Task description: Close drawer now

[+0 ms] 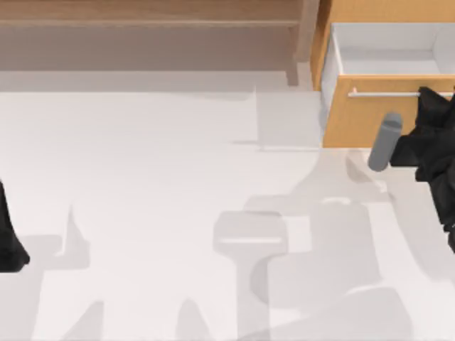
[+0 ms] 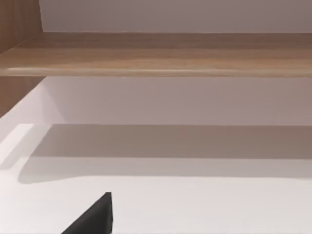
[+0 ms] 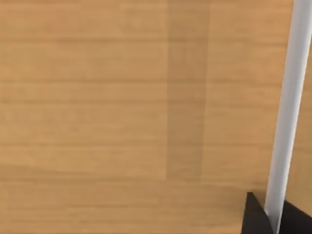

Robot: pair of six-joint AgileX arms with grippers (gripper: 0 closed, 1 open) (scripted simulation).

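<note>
1. Right arm point(image 1: 435, 145): matte black throughout, built of angular, faceted housings, with a plain grey cylinder point(image 1: 384, 142) with rounded ends projecting from its side.
2. Right gripper point(image 3: 273, 217): two black fingers point(image 3: 254, 217) with sharp, wedge-like tips and flat, unmarked faces.
3. Left arm point(image 1: 8, 238): the same matte black, a tapering, angular shape.
4. Left gripper point(image 2: 92, 217): a black finger with a straight slanted edge and a squared-off tip.
</note>
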